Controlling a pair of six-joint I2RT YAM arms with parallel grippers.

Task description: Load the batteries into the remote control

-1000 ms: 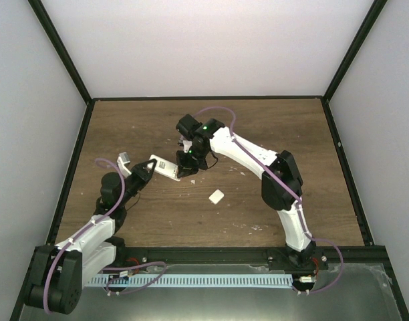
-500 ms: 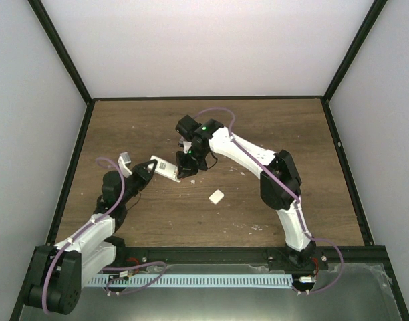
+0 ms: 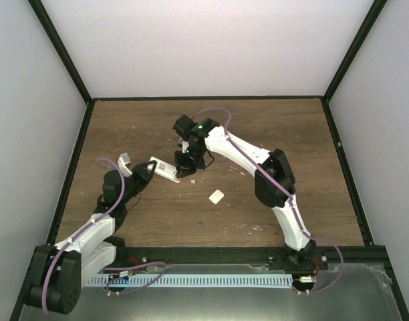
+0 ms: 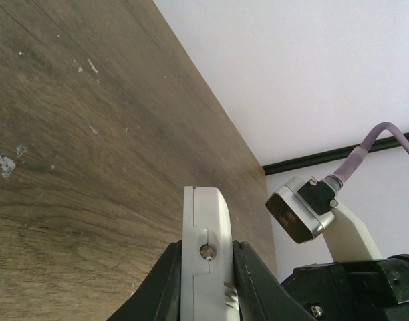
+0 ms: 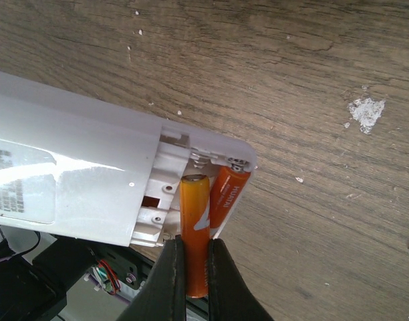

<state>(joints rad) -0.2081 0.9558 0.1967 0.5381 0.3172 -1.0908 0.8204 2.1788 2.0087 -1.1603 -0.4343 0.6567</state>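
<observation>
My left gripper (image 3: pixel 147 171) is shut on the white remote control (image 3: pixel 165 168) and holds it above the table, back side up. In the left wrist view the remote (image 4: pixel 206 254) stands edge-on between the fingers (image 4: pixel 254 281). My right gripper (image 3: pixel 184 162) is at the remote's open end, shut on an orange battery (image 5: pixel 194 231). That battery's tip sits at the open battery recess (image 5: pixel 171 194). The second orange battery (image 5: pixel 228 194) lies in the recess beside it, against the end spring.
A small white cover piece (image 3: pixel 216 196) lies on the wooden table (image 3: pixel 298 154) right of the remote. Pale specks (image 5: pixel 365 112) are scattered on the wood. Black frame posts and pale walls bound the table.
My right gripper has shifted slightly left toward the remote's end. The left arm and the remote have barely moved.
</observation>
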